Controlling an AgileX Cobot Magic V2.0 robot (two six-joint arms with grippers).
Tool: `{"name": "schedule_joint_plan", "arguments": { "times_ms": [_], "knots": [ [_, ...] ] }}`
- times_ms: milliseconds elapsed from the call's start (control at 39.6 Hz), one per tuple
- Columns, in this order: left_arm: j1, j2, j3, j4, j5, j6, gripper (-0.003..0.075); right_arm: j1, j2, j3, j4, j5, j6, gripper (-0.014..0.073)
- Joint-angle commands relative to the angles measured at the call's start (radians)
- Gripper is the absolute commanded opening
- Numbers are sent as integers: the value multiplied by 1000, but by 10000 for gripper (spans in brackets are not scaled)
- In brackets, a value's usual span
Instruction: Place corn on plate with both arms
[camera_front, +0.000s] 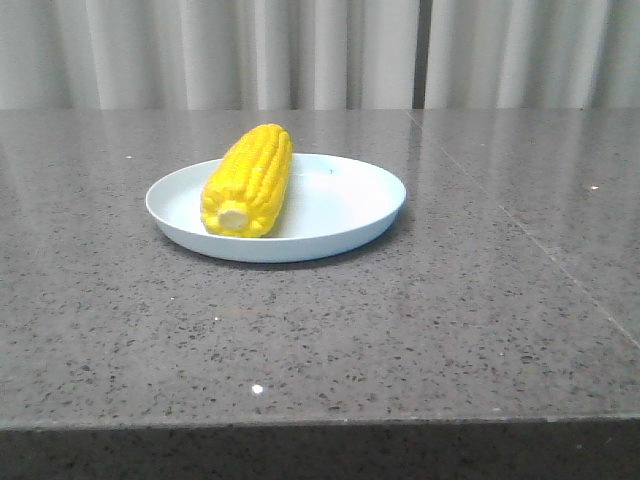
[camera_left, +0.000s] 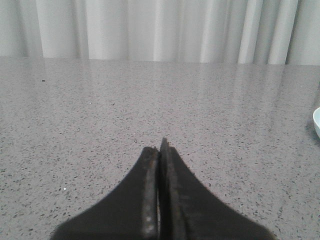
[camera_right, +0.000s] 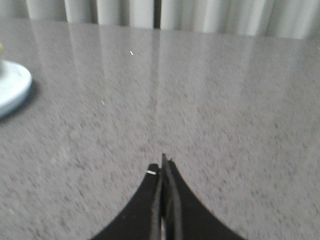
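Note:
The yellow corn (camera_front: 250, 178) lies on the left part of the pale blue-white plate (camera_front: 350, 205), its pale cut stub toward the front. The plate stands mid-table, a little left of centre. No arm or gripper shows in the front view. My left gripper (camera_left: 160, 147) is shut and empty over bare table; only a sliver of the plate's rim (camera_left: 316, 121) shows in its view. My right gripper (camera_right: 163, 164) is shut and empty over bare table, with the plate's edge (camera_right: 12, 87) far off to one side in its view.
The grey speckled stone table (camera_front: 450, 330) has its front edge near the bottom of the front view. White pleated curtains (camera_front: 320, 50) hang behind the table's far edge.

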Motion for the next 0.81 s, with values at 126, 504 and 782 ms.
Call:
{"name": "schedule_joint_plan", "arguments": {
  "times_ms": [126, 504, 782],
  "knots": [
    [1, -23, 4, -9, -88, -4, -20, -70, -97, 86, 91, -92, -57, -121],
    [1, -22, 4, -9, -88, -4, -20, -77, -135, 84, 99, -24, -57, -121],
    [1, -22, 4, -9, -88, -4, -20, -77, -135, 84, 99, -23, -57, -121]
  ]
}}
